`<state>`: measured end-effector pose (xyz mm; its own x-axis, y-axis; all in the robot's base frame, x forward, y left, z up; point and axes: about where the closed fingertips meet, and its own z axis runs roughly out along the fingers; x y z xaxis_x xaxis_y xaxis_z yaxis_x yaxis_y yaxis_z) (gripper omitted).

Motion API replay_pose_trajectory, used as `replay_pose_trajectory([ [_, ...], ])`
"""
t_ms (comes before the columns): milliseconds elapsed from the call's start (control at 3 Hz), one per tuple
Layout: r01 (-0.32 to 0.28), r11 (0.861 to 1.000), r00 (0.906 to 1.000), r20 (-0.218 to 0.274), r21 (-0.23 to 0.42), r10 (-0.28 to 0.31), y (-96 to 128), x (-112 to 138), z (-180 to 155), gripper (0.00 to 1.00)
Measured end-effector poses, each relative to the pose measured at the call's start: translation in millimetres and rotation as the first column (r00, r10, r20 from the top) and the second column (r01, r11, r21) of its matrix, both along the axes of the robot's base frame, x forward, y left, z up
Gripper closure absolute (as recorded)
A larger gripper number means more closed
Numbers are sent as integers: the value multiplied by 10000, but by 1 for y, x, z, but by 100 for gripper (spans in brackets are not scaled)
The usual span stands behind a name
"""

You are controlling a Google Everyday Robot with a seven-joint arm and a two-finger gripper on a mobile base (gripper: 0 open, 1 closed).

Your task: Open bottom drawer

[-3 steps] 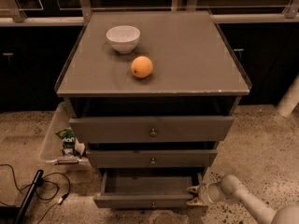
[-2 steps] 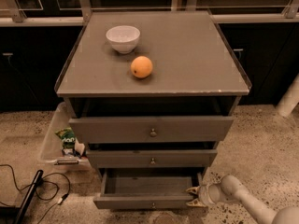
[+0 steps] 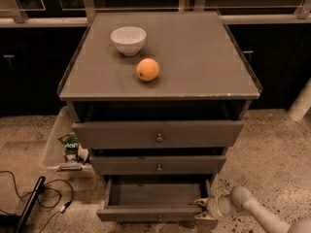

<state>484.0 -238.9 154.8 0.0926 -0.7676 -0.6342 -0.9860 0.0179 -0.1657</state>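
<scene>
The bottom drawer (image 3: 155,212) of the grey cabinet is pulled out, showing its plain grey inside, with a small round knob (image 3: 159,218) on its narrow front. My gripper (image 3: 202,209) is at the drawer's right front corner, low at the bottom right, with the pale arm (image 3: 252,208) coming in from the right. The mid drawer (image 3: 158,165) and the top drawer (image 3: 158,134) above it stand slightly out.
A white bowl (image 3: 128,40) and an orange (image 3: 147,69) sit on the cabinet top (image 3: 204,57). A clear bin (image 3: 60,144) with packets stands left of the cabinet. Black cables (image 3: 34,193) lie on the speckled floor at left. A pale post (image 3: 301,103) is at right.
</scene>
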Motion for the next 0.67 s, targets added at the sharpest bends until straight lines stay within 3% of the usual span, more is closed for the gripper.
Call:
replay_pose_trajectory([
  [333,-125,9999,9999,107,-70,126,-7,-29,4,84],
  [667,-125,9999,9999,108,-72,126,-7,-28,5,100],
])
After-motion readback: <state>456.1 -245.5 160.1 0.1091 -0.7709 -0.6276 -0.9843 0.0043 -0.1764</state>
